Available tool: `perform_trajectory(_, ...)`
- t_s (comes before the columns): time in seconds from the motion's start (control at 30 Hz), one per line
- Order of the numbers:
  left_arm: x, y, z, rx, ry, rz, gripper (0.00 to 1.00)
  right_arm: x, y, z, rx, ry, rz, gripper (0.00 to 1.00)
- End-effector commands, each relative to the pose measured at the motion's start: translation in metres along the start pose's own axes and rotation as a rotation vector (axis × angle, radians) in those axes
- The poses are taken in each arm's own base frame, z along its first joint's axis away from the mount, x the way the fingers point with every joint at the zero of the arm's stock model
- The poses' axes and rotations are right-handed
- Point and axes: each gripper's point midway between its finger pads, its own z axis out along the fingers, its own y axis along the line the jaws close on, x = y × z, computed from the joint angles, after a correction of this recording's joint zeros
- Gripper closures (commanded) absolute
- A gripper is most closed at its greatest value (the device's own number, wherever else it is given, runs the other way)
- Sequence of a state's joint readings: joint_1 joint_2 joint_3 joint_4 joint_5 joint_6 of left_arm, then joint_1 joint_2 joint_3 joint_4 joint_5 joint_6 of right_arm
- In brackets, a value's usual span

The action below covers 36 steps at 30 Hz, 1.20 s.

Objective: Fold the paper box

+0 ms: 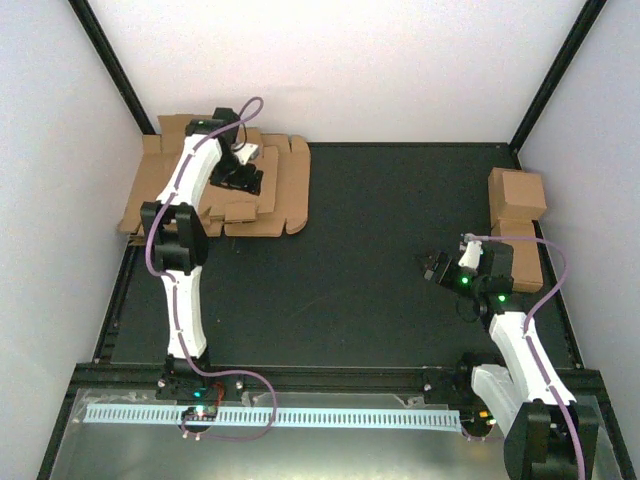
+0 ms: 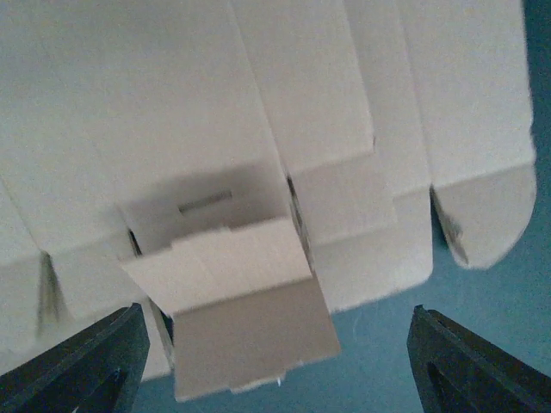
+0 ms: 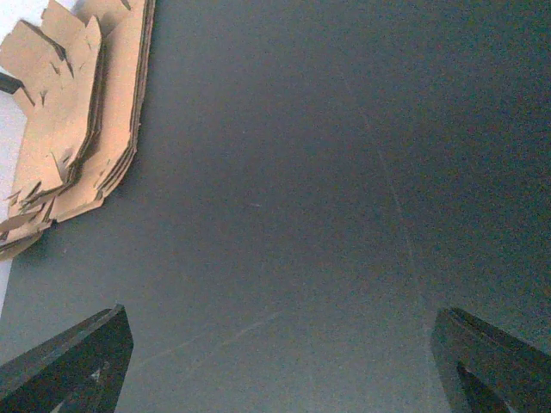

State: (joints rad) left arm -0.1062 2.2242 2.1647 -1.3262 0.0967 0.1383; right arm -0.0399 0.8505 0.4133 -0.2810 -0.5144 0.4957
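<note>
The left claw (image 1: 240,172) is held wide open over the box (image 1: 285,182) at upper left; the right claw (image 1: 436,267) is spread wide, empty.

Arms: two, the left arm (image 1: 186,300) and the right arm (image 1: 526,346)
Tools: two, the left tool (image 1: 240,180) and the right tool (image 1: 434,266)
Pile of flat brown sheets (image 1: 282,196): one
Made brown boxes (image 1: 518,192) (image 1: 522,258): two
Desk (image 1: 350,250): one

Paper box (image 2: 250,327): we're seeing plain brown, unprinted.
Table (image 1: 380,260): we've got matte black.
Left arm (image 1: 183,310): white, black joints.
Cable (image 1: 151,248): purple.
Cartons (image 1: 517,192): brown too.
</note>
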Motion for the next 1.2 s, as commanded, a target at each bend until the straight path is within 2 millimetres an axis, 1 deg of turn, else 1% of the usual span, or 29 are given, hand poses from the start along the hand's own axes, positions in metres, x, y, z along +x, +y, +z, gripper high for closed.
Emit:
perform_trajectory(0.0, -0.027, 0.006, 0.014, -0.011, -0.040, 0.043, 0.14, -0.001, 0.005, -0.003, -0.017, -0.007, -0.009, 0.02)
perform_trajectory(0.13, -0.029, 0.008, 0.041, 0.001, -0.011, 0.065, 0.14, -0.002, 0.006, -0.006, -0.014, -0.016, -0.013, 0.02)
perform_trajectory(0.23, -0.028, 0.006, 0.055, 0.020, 0.005, 0.085, 0.13, -0.003, 0.007, -0.006, -0.016, -0.018, -0.012, 0.02)
perform_trajectory(0.3, -0.027, 0.005, 0.061, 0.031, 0.015, 0.092, 0.12, -0.003, 0.008, -0.006, -0.018, -0.017, -0.011, 0.02)
perform_trajectory(0.43, -0.023, 0.000, 0.066, 0.062, 0.034, 0.092, 0.10, -0.004, 0.009, -0.007, -0.023, -0.019, -0.012, 0.02)
perform_trajectory(0.5, -0.020, -0.002, 0.066, 0.071, 0.042, 0.086, 0.10, -0.005, 0.010, -0.007, -0.025, -0.020, -0.011, 0.02)
perform_trajectory(0.57, -0.015, -0.004, 0.065, 0.082, 0.059, 0.078, 0.12, -0.005, 0.010, -0.008, -0.026, -0.020, -0.011, 0.02)
perform_trajectory(0.67, -0.003, -0.006, 0.063, 0.094, 0.103, 0.052, 0.17, -0.004, 0.010, -0.008, -0.026, -0.021, -0.011, 0.02)
perform_trajectory(0.77, 0.013, -0.009, 0.064, 0.100, 0.158, 0.014, 0.18, -0.003, 0.010, -0.008, -0.026, -0.021, -0.009, 0.02)
perform_trajectory(0.83, 0.019, -0.006, 0.062, 0.081, 0.178, -0.011, 0.23, -0.005, 0.010, -0.008, -0.027, -0.025, -0.006, 0.02)
perform_trajectory(0.93, 0.022, -0.006, 0.055, 0.070, 0.177, -0.027, 0.26, -0.007, 0.013, -0.008, -0.034, -0.029, -0.002, 0.02)
perform_trajectory(1.03, 0.022, -0.005, 0.044, 0.058, 0.159, -0.039, 0.31, -0.009, 0.014, -0.009, -0.037, -0.033, -0.007, 0.02)
perform_trajectory(1.17, 0.024, -0.003, 0.030, 0.031, 0.135, -0.054, 0.34, -0.007, 0.011, -0.008, -0.028, -0.029, -0.009, 0.02)
